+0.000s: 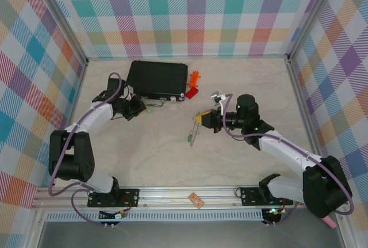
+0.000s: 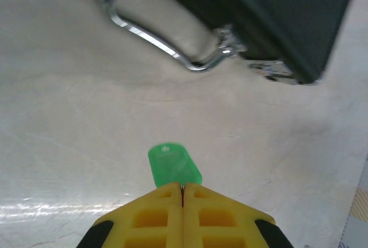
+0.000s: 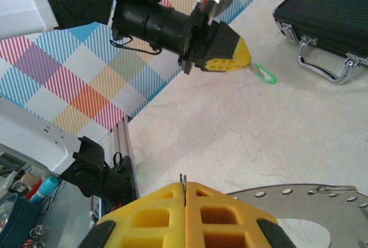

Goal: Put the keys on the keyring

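My left gripper (image 2: 183, 186) is shut on the green tag (image 2: 174, 164) of one of the keys, well above the table beside the black case; its metal blade is hidden between the pads. In the right wrist view the left gripper (image 3: 244, 58) holds that tag (image 3: 263, 74) out in front. My right gripper (image 3: 184, 183) is shut on the keyring (image 3: 183, 179), seen edge-on as two thin wires poking from the fingertips. In the top view the right gripper (image 1: 199, 119) faces the left gripper (image 1: 140, 108), and a second key (image 1: 190, 137) hangs below it.
The black case (image 1: 157, 79) lies at the back with its chrome handle (image 2: 164, 38) toward my left gripper. Red and orange plastic pieces (image 1: 194, 84) sit by its right end. A flat grey plate with small holes (image 3: 299, 193) shows beside my right fingers.
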Robot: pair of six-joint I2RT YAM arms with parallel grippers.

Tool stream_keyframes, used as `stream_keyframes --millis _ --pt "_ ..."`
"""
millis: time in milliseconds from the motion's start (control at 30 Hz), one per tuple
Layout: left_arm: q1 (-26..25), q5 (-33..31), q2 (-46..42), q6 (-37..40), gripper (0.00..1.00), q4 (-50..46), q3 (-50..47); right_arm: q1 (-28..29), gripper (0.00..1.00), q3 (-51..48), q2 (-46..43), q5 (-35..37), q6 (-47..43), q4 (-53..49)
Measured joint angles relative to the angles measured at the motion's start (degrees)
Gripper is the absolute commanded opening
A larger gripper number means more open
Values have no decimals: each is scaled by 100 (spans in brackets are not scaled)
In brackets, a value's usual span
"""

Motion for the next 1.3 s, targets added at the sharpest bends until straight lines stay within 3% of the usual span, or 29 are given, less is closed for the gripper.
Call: stream_keyframes --millis 267,567,1000,1300 --pt "-334 181 -638 551 0 208 -136 46 0 0 7 0 0 2" --pt "-584 114 -313 1126 0 -815 317 85 0 0 20 0 -4 -2" --pt "-595 -822 299 1325 0 -2433 914 120 0 0 76 0 -24 -20" --pt "-706 -1453 813 1290 0 -2699 1060 120 0 2 94 2 -42 -79"
